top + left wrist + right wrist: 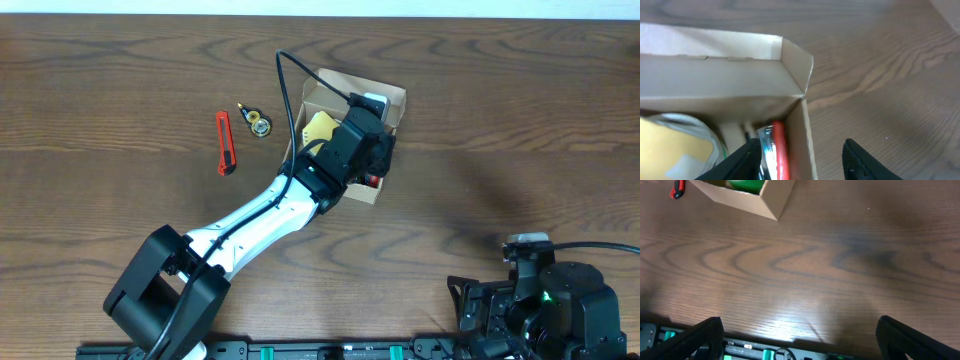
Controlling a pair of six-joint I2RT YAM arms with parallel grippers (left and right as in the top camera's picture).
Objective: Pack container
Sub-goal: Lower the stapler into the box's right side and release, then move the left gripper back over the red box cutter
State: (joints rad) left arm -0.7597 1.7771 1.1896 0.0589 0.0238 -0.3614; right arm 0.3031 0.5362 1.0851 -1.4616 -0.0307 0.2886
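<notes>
Fingers [744, 162] of the left gripper [801, 152] stand parted over the container [715, 75], straddling its side wall and gripping nothing; right gripper [800, 340] spread wide, empty, low over the table [500, 120]; container lies open, lid up, toward the far edge.

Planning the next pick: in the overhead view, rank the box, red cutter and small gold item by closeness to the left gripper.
1. box, under the left gripper.
2. small gold item, left of the box.
3. red cutter, farthest left.
</notes>
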